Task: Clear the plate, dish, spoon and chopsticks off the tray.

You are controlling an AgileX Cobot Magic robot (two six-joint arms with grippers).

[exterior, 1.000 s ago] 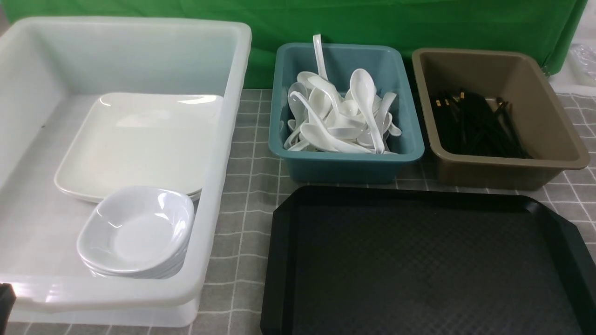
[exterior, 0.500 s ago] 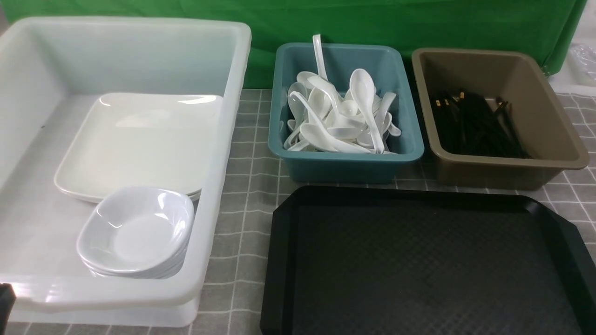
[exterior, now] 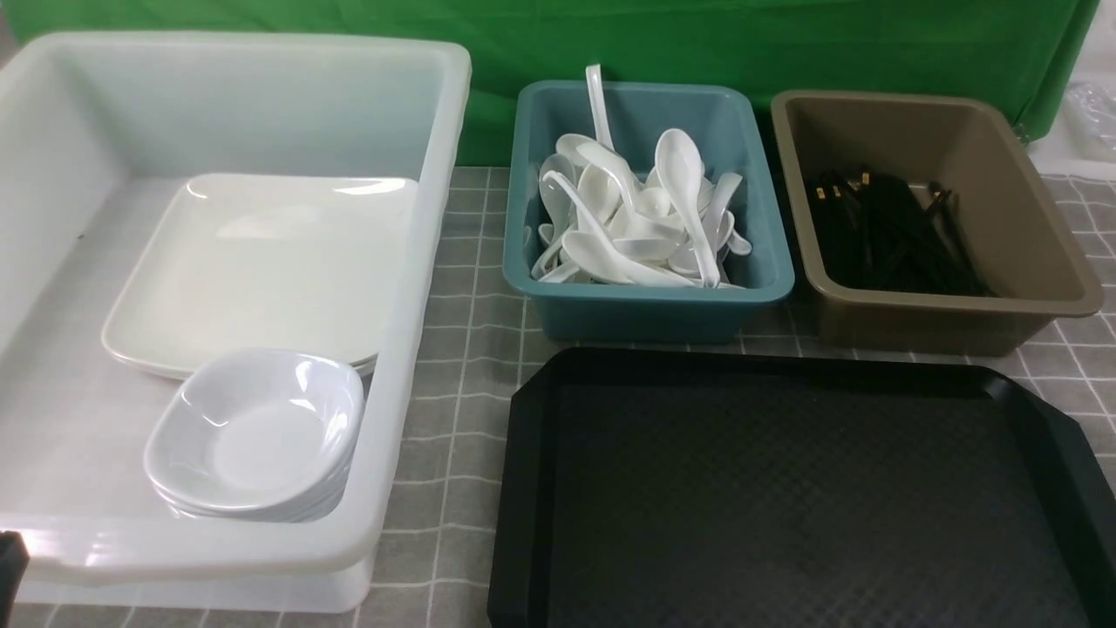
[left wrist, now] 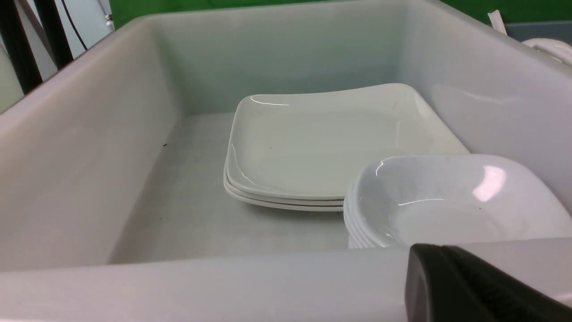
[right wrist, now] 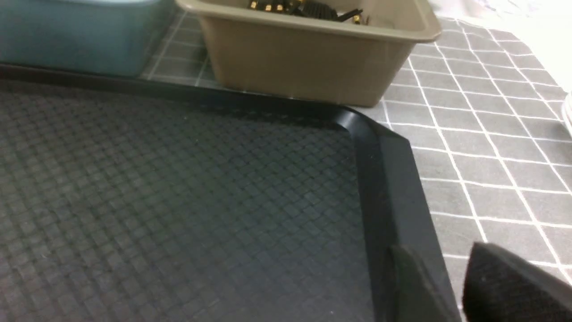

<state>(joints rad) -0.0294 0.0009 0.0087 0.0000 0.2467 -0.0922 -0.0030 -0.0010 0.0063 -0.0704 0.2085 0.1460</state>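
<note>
Your left gripper (left wrist: 473, 286) shows as one dark mass, fingers together on nothing, just outside the white tub's (left wrist: 223, 286) near wall; your right gripper (right wrist: 447, 290) has its fingers apart with a gap, empty, over the tray's (right wrist: 393, 188) rim. That tray is bare: plate (exterior: 261, 262) and dish (exterior: 253, 432) sit stacked inside the tub, spoons (exterior: 628, 218) in the teal tub (exterior: 645, 305) behind the tray, chopsticks (exterior: 889, 231) in the brown tub (exterior: 950, 318). Your risk, I judge: dropping the right fingers could catch the rim and tip the tray. Only the front and left wrist views show the spoons; only the wrist views show your fingers
</note>
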